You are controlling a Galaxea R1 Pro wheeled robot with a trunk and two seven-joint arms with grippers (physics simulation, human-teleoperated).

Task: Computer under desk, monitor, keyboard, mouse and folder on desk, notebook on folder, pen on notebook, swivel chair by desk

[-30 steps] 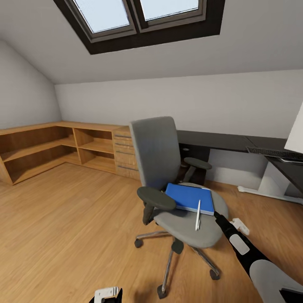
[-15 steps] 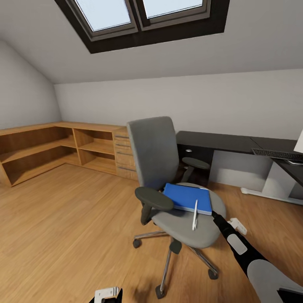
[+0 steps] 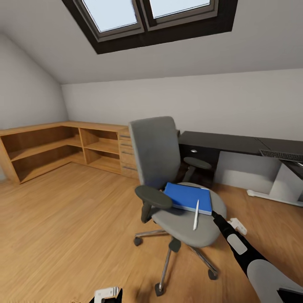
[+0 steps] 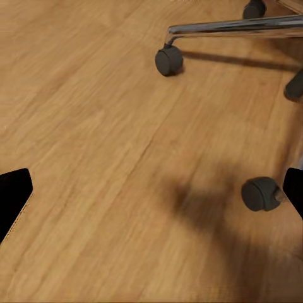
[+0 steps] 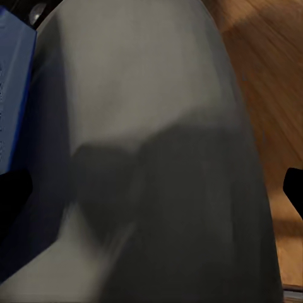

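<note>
The grey swivel chair (image 3: 156,153) stands mid-floor, left of the black desk (image 3: 223,141). On its seat lies the blue folder (image 3: 188,198) with the silvery pen (image 3: 196,214) beside and partly over it. A keyboard (image 3: 281,155) lies on the desk at the far right. My right gripper (image 3: 214,214) reaches the seat's right edge; in its wrist view it is open (image 5: 151,189) close over the grey seat (image 5: 158,95), the folder (image 5: 12,88) to one side. My left gripper (image 3: 107,294) hangs low, open (image 4: 151,189) above the floor. Monitor, mouse, notebook and computer are out of view.
Low wooden shelving (image 3: 42,147) with a drawer unit (image 3: 126,153) runs along the left and back walls. A skylight (image 3: 147,17) sits in the sloped ceiling. The chair's chrome legs and castors (image 4: 169,60) spread over the plank floor near my left gripper. A white desk leg (image 3: 273,185) stands at the right.
The whole picture has shifted right as the camera turned left; the monitor's white edge has left the frame. The chair, folder, pen and right arm keep nearly the same place.
</note>
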